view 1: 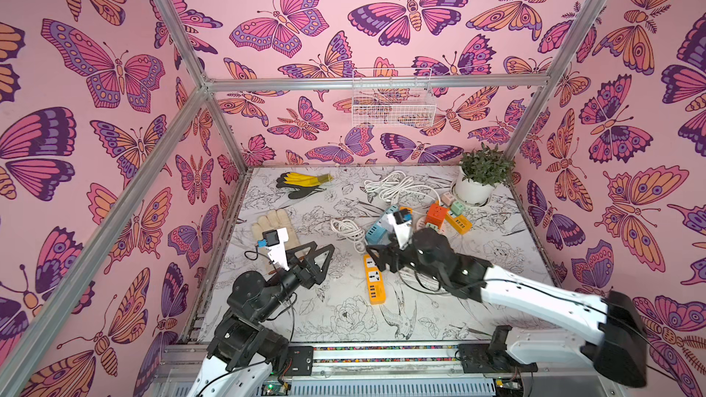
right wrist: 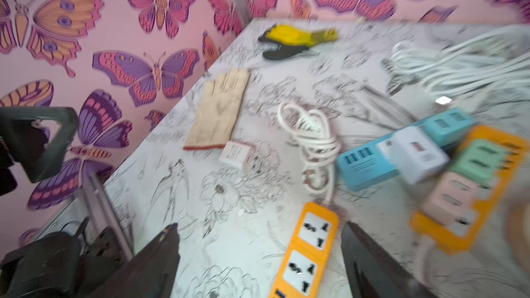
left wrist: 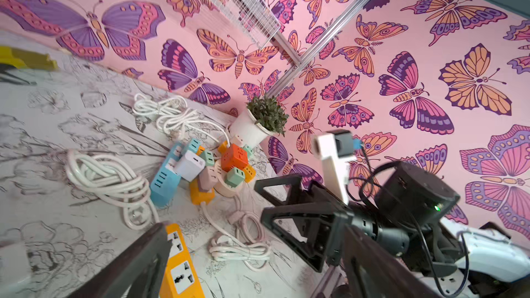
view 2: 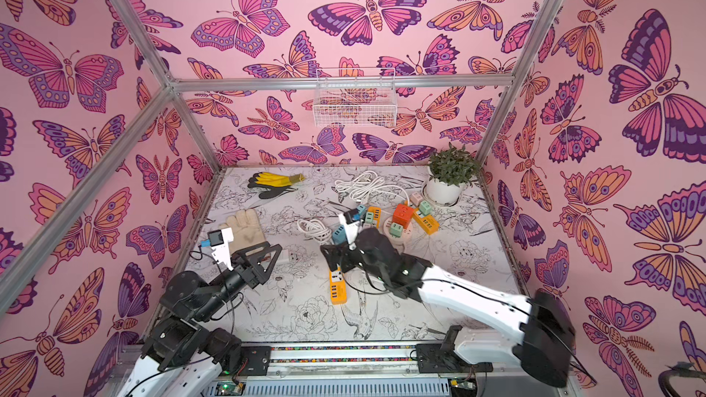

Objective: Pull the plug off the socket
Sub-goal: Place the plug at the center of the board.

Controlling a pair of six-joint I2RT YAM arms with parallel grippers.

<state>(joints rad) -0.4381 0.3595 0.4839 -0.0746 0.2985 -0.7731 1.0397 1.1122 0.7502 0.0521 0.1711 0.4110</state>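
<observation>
Step, judged: retreat, plug already out | right gripper (right wrist: 261, 226) jaws wide above orange power strip (right wrist: 311, 250), mid-desk (view 1: 477, 261), visible sockets bare | left gripper (view 1: 327, 260) wide, empty | white plug (right wrist: 236, 154) lies free beside beige glove (right wrist: 218, 110) cuff, toward left edge | technique: lift straight up, clear of coiled cord (right wrist: 315, 139).

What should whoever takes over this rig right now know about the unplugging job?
Left gripper: open, empty, raised near the beige fabric glove.
Right gripper: open, empty, above the long orange plastic power strip.
Done, apparently: that strip's visible sockets are empty; a small white cube plug lies loose beside the glove.
Left: the blue plastic power strip holds a white adapter, if that counts.
</observation>
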